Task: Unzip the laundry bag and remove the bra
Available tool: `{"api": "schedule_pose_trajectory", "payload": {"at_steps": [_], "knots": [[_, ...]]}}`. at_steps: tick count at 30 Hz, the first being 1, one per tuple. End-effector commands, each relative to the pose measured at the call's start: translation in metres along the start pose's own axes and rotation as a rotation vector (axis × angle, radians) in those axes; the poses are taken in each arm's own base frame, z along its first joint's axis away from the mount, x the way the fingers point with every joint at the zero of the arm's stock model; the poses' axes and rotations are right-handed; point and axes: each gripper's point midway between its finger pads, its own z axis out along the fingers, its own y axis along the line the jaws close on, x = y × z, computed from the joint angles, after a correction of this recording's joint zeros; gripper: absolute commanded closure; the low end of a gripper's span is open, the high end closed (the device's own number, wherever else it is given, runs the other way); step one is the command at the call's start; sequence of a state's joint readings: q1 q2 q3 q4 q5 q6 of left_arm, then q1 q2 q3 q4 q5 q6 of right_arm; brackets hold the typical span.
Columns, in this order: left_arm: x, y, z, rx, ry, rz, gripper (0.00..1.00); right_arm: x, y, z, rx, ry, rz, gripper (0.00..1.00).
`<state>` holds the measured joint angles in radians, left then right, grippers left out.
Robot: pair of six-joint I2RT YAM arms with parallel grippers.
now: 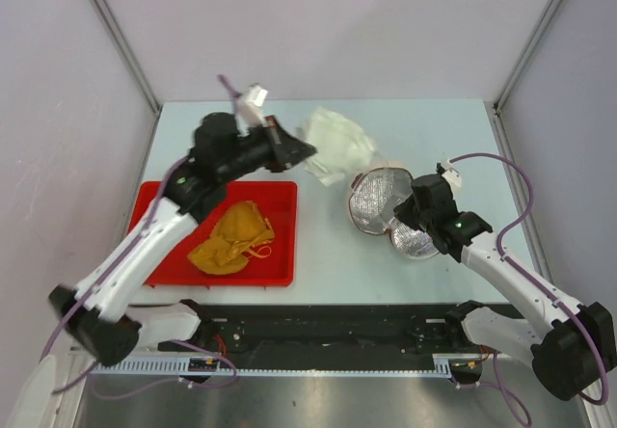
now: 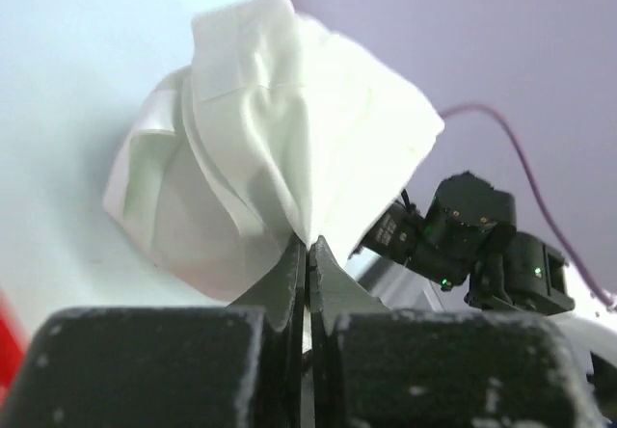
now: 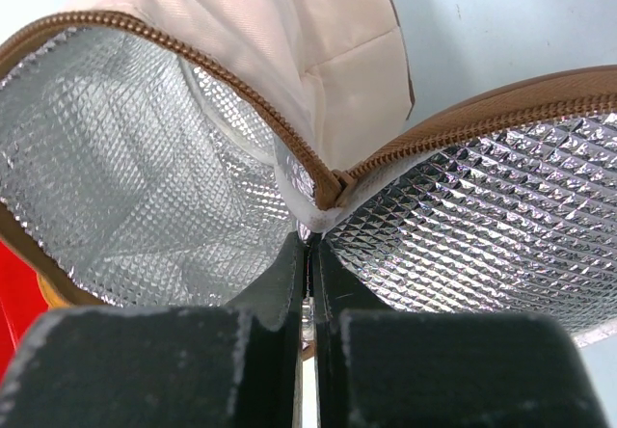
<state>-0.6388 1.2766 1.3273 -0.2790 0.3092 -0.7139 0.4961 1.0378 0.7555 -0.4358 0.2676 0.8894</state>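
The laundry bag [image 1: 378, 197] lies unzipped in the middle of the table, its two round halves spread apart to show a silvery quilted lining [image 3: 125, 158] and a brown zipper rim [image 3: 241, 91]. My right gripper [image 1: 398, 219] [image 3: 308, 240] is shut on the bag's edge where the two halves meet, just below the zipper's end. The mustard-yellow bra [image 1: 231, 238] lies crumpled in the red tray [image 1: 275, 197], away from both grippers. My left gripper [image 1: 295, 150] [image 2: 308, 245] is shut on a crumpled piece of white fabric [image 1: 339, 144] [image 2: 270, 129], held off the table behind the bag.
The red tray sits at the table's left front, under the left arm. Grey walls close in the table on the left, back and right. The right arm's wrist [image 2: 463, 221] shows behind the white fabric in the left wrist view.
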Motion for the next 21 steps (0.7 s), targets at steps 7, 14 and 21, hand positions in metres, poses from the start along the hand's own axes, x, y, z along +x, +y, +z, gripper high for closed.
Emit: {"api": "schedule_pose_trajectory", "payload": {"at_steps": [7, 14, 21], "knots": [[0.013, 0.127, -0.136, -0.499, -0.17, -0.09, 1.0, -0.009, 0.012, -0.001, -0.062, -0.016, 0.003, 1.0], [0.071, 0.249, -0.181, -0.95, -0.253, -0.325, 1.0, -0.005, 0.014, -0.001, -0.08, 0.008, -0.024, 1.0], [0.057, 0.276, -0.223, -1.08, -0.447, -0.391, 1.0, -0.017, -0.001, -0.015, -0.061, -0.021, -0.044, 1.0]]}}
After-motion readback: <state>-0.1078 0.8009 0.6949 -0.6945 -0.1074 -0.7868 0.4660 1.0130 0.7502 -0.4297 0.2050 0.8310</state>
